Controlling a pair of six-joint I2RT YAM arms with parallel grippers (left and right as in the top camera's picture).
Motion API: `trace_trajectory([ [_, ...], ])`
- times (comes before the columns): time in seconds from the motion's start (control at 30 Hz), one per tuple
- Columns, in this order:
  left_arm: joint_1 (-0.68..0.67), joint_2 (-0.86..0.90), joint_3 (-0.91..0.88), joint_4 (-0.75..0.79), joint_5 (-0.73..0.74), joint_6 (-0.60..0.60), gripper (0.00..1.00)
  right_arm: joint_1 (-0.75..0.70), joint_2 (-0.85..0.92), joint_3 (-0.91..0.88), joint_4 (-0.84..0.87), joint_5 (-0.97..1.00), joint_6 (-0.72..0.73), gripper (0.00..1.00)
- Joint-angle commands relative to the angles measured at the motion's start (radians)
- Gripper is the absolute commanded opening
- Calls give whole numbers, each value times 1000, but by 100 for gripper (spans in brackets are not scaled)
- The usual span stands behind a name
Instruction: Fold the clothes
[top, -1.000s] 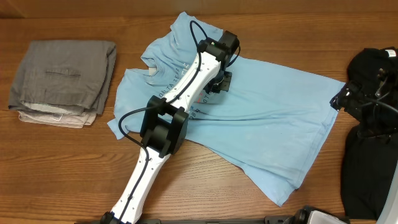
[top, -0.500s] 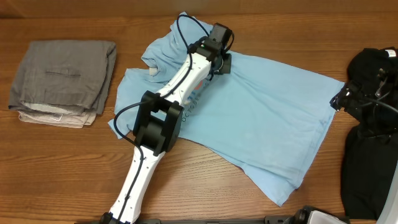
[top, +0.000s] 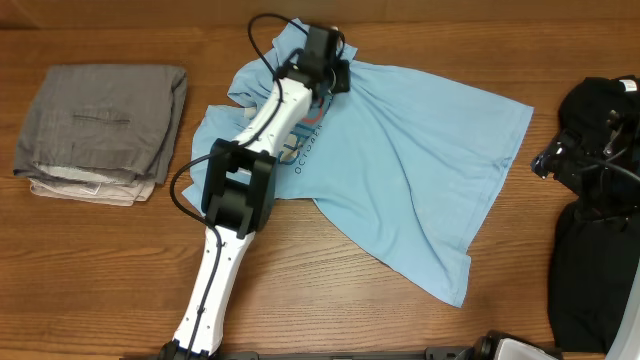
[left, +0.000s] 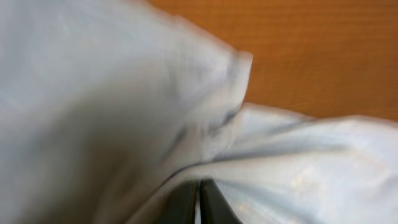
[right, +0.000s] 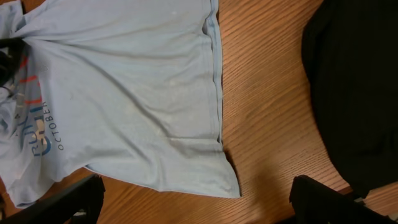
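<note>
Since the T-shirt (top: 400, 170) is limp, light cotton lying rumpled on the bench (top: 100, 280), it'll drape and drag; left gripper (left: 199, 200) jaws pinched shut on its shoulder end; right gripper (right: 196, 202) jaws wide, empty; take a hem corner.

A light blue short-sleeved cotton T-shirt (top: 410, 180) lies spread across the middle of the brown wooden table (top: 100, 280), its collar end toward the far left and its hem toward the near right. To its left, a narrow gap away, sits a stack of folded grey cloth garments (top: 100, 130). At the table's right edge lies a heap of black fabric (top: 600, 230), near the T-shirt's right corner but not touching it. The white left arm (top: 235, 230) reaches from the near edge over the T-shirt's left part, and the left gripper (left: 199, 191) sits on fabric at the far edge. The right gripper (right: 196, 186) hangs over bare wood between the hem and the black heap.
</note>
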Motion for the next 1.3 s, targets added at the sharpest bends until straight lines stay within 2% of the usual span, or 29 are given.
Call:
trace_trajectory([
  [0.0,8,-40,238,-58,39,117,16,5,-6,-4,5,-5,3,100],
  [0.07,6,-74,351,-135,12,148,19,5,-6,-4,5,-5,3,100],
  [0.23,-4,-202,549,-428,-132,154,14,5,-6,-4,5,-5,3,100],
  [0.33,-4,-294,619,-606,-174,151,20,5,-6,-4,5,-5,3,100],
  [0.5,-3,-453,639,-826,-193,116,19,5,-6,-4,5,-5,3,100],
  [0.63,-3,-551,639,-927,-205,115,17,5,-6,-4,5,-5,3,100],
  [0.83,-3,-714,638,-1145,-295,63,15,5,-6,-4,5,-5,3,100],
  [0.97,-3,-799,621,-1173,-254,80,14,5,-6,-4,5,-5,3,100],
  [1.1,-3,-872,600,-1173,-247,63,18,5,-6,-4,71,-5,3,100],
  [1.27,-3,-1006,430,-1173,-248,45,20,5,-6,-4,99,-127,3,100],
])
